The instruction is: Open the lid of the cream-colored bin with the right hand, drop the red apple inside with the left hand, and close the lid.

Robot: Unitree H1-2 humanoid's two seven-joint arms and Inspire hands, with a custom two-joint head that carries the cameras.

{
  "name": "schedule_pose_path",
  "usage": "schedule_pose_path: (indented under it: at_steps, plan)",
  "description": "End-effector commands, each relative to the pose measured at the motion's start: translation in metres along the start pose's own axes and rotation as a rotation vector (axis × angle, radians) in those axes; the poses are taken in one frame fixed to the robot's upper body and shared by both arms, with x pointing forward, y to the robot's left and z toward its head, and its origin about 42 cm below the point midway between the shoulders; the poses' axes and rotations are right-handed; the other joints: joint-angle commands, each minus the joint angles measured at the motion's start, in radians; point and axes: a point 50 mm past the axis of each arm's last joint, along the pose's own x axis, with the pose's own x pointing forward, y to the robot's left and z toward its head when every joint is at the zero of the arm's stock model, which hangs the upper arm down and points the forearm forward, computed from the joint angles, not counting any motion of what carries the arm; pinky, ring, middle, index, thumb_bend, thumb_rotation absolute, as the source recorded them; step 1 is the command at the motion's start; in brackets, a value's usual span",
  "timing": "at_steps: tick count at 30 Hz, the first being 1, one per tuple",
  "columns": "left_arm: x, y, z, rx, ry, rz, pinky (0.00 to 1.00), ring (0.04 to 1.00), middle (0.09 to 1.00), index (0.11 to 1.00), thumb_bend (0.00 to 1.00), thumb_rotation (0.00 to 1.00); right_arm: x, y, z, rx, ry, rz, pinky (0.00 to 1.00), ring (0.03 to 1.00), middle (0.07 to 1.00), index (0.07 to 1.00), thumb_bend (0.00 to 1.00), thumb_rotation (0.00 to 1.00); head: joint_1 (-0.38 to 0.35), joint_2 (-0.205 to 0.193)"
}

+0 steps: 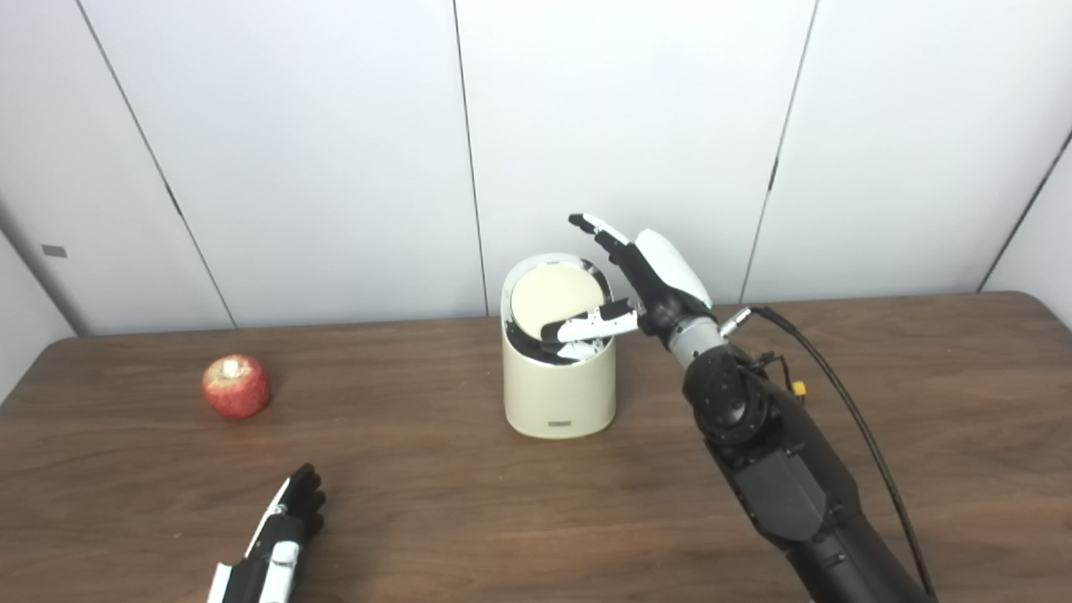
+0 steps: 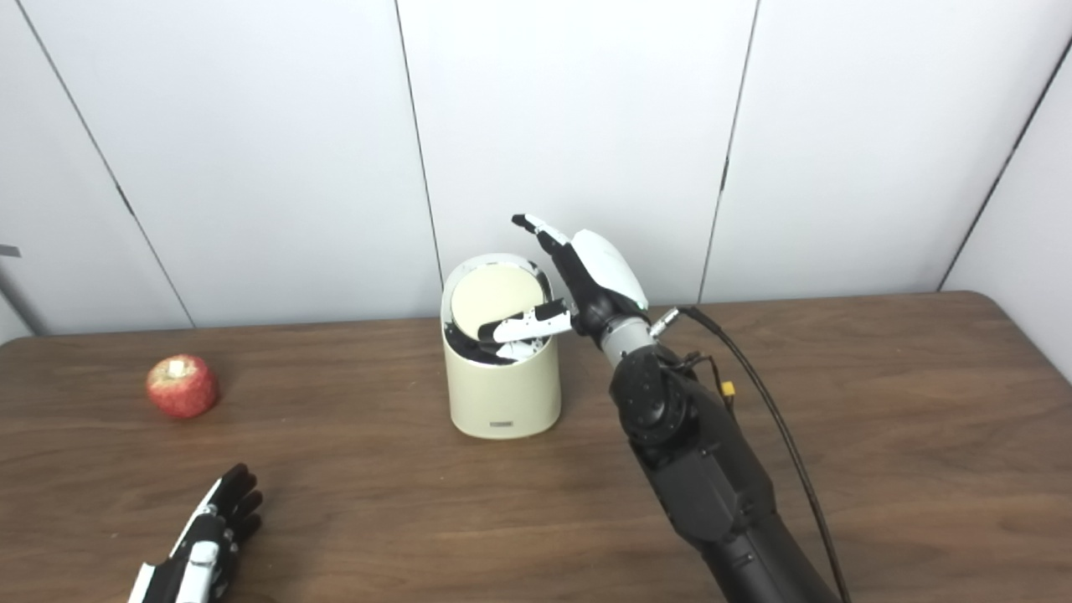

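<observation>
The cream-colored bin (image 1: 559,394) stands mid-table with its round lid (image 1: 555,299) tilted up, showing a dark gap at the front rim. My right hand (image 1: 638,280) is at the bin's right rim, open, its thumb reaching over the opening below the lid and its fingers raised behind the lid's right edge. The red apple (image 1: 236,385) sits on the table far left. My left hand (image 1: 285,528) is held above the table near its front edge, below and right of the apple, fingers extended and empty.
The brown wooden table (image 1: 419,502) runs across the view with white wall panels behind. A black cable (image 1: 846,410) trails from my right wrist toward the lower right.
</observation>
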Motion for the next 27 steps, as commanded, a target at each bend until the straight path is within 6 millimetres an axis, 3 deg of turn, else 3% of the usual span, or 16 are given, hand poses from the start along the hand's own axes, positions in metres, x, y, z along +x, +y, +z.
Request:
schedule_pose_path:
  at_steps: [1,16,27]
  plan:
    - [-0.043,0.001,-0.008,-0.007,0.079,0.011,0.97,0.956,0.961,0.973,0.48,0.85,0.008,-0.023,0.014,-0.014,-0.088,-0.074,0.83,0.901,0.911,0.892,0.84,0.36,-0.001,0.001]
    - [-0.044,0.000,-0.004,-0.005,0.084,0.007,0.96,0.957,0.963,0.975,0.46,0.85,0.006,-0.015,0.012,0.025,-0.048,-0.045,0.82,0.896,0.912,0.887,0.83,0.39,-0.004,0.008]
    - [-0.046,0.000,-0.001,-0.004,0.074,0.001,0.98,0.963,0.969,0.987,0.40,0.88,0.006,-0.014,0.016,-0.086,-0.110,-0.043,0.81,0.881,0.893,0.871,0.93,0.23,-0.009,0.019]
